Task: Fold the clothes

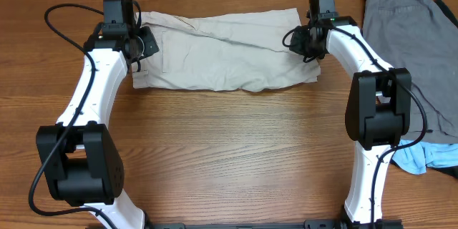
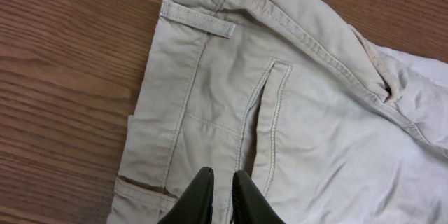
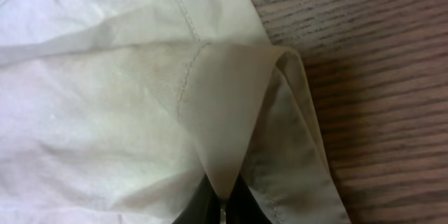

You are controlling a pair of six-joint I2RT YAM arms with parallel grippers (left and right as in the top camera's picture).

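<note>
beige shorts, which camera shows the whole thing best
The overhead view: the beige shorts lie there whole, spread on the table. The left wrist view shows only the waistband end, with belt loop and pocket slit; the right wrist view only a folded edge at the fingers.

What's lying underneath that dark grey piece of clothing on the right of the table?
Light blue fabric shows beyond the top and lower edges of the dark grey garment. Whether it is one piece cannot be seen: the grey covers the middle.

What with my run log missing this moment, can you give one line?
left pincer: slightly open above beige shorts, waistband end | right pincer: shut on opposite end | shorts: spread on table
</note>
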